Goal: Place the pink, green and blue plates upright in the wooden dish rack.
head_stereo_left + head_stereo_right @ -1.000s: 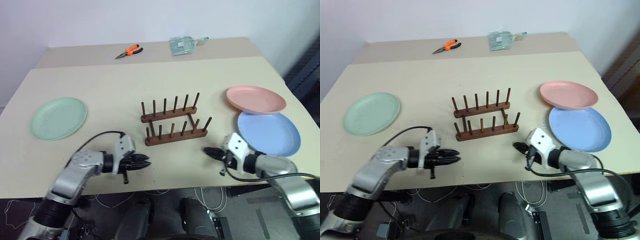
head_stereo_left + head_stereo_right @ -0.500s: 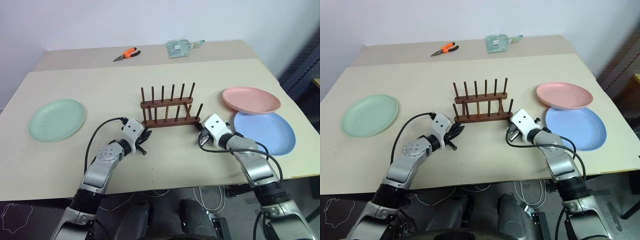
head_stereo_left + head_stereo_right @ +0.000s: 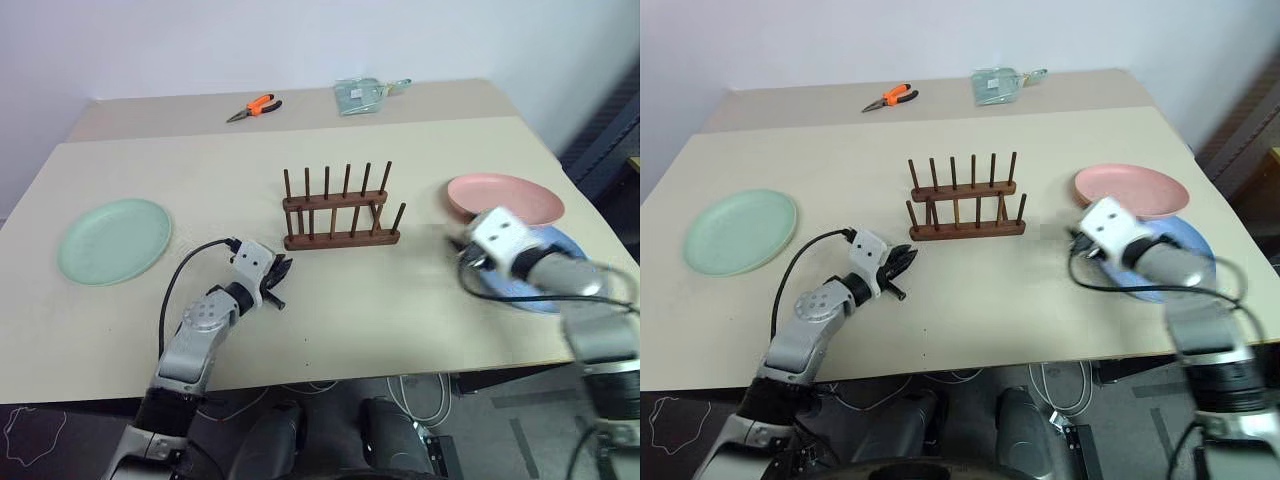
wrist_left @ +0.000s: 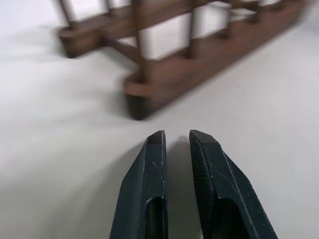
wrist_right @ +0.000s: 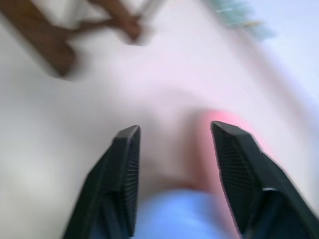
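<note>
The wooden dish rack (image 3: 340, 215) stands with nothing in it at the table's middle. The green plate (image 3: 115, 238) lies flat at the far left. At the right the pink plate (image 3: 505, 197) rests with its near edge over the blue plate (image 3: 1193, 243). My left gripper (image 3: 280, 275) is shut on nothing, low over the table just short of the rack's left end (image 4: 149, 89). My right gripper (image 5: 174, 134) is open with nothing held, raised over the blue plate's left edge.
Orange-handled pliers (image 3: 255, 104) and a clear packet (image 3: 365, 93) lie on the back table. A black cable loops from my left wrist (image 3: 185, 275). The table's front edge (image 3: 330, 372) runs well below both hands.
Both grippers came up to the rack's ends and the rack turned square to the table. The right gripper then lifted away to the right over the blue plate and opened.
</note>
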`<state>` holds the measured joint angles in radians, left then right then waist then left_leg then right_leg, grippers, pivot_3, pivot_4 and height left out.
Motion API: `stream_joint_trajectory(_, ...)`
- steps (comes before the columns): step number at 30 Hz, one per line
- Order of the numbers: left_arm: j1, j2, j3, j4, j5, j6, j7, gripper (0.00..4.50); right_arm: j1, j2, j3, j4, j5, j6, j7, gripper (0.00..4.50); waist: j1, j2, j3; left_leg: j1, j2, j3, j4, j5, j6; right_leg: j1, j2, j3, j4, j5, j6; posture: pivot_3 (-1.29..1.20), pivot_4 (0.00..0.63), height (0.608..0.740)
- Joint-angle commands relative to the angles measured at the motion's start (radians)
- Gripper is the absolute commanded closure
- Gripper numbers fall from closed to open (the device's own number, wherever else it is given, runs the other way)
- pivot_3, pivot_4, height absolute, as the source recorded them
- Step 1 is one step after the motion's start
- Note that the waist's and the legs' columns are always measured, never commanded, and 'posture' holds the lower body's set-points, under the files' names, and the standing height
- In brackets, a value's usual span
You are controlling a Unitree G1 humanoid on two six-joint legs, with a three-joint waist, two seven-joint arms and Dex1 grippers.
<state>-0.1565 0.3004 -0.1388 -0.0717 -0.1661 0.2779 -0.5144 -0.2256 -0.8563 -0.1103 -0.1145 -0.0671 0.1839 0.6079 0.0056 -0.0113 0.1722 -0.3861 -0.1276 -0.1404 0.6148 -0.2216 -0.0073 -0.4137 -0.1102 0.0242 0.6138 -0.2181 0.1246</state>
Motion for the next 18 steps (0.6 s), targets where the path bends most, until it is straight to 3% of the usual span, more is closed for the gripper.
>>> stream_joint_trajectory(1, -0.004, -0.008, -0.015, -0.099, -0.061, -0.030, -0.078, 3.79, 0.010, -0.068, 0.000, 0.014, -0.095, -0.045, -0.021, 2.21, 0.003, 0.000, 0.000, -0.001, 0.000, 0.000, 0.000, 0.000, 0.000, 0.000, 0.000, 0.000, 0.000, 0.000, -0.001, 0.00, 0.150, 0.739)
stream_joint_trajectory(4, -0.014, -0.015, -0.034, -0.145, -0.096, -0.038, -0.134, 3.79, 0.006, -0.115, 0.053, 0.103, -0.217, -0.083, -0.071, 2.21, 0.007, 0.000, 0.000, -0.003, 0.000, 0.002, 0.002, 0.000, 0.000, -0.001, -0.001, 0.000, 0.000, -0.002, -0.003, 0.00, 0.150, 0.739)
stream_joint_trajectory(9, -0.039, -0.018, -0.072, -0.187, -0.098, -0.022, -0.163, 3.79, -0.068, -0.100, 0.139, 0.289, -0.346, -0.147, -0.180, 2.21, 0.004, 0.000, 0.000, -0.004, -0.001, 0.003, 0.002, 0.000, 0.001, -0.002, -0.002, 0.000, -0.001, -0.001, -0.003, 0.00, 0.150, 0.739)
stream_joint_trajectory(14, -0.036, -0.019, -0.077, -0.194, -0.086, -0.021, -0.153, 3.79, -0.105, -0.080, 0.165, 0.338, -0.366, -0.181, -0.207, 4.44, 0.005, 0.000, 0.001, -0.004, 0.000, 0.004, 0.002, 0.000, 0.001, -0.003, -0.001, 0.001, -0.001, -0.001, -0.003, 0.00, 0.150, 0.739)
stream_joint_trajectory(18, -0.018, -0.001, -0.063, -0.204, -0.083, -0.022, -0.147, 3.79, -0.120, -0.101, 0.152, 0.282, -0.401, -0.229, -0.242, 4.44, 0.005, 0.001, 0.001, -0.004, 0.000, 0.004, 0.002, 0.000, 0.001, -0.003, -0.001, 0.001, -0.001, -0.001, -0.003, 0.00, 0.150, 0.739)
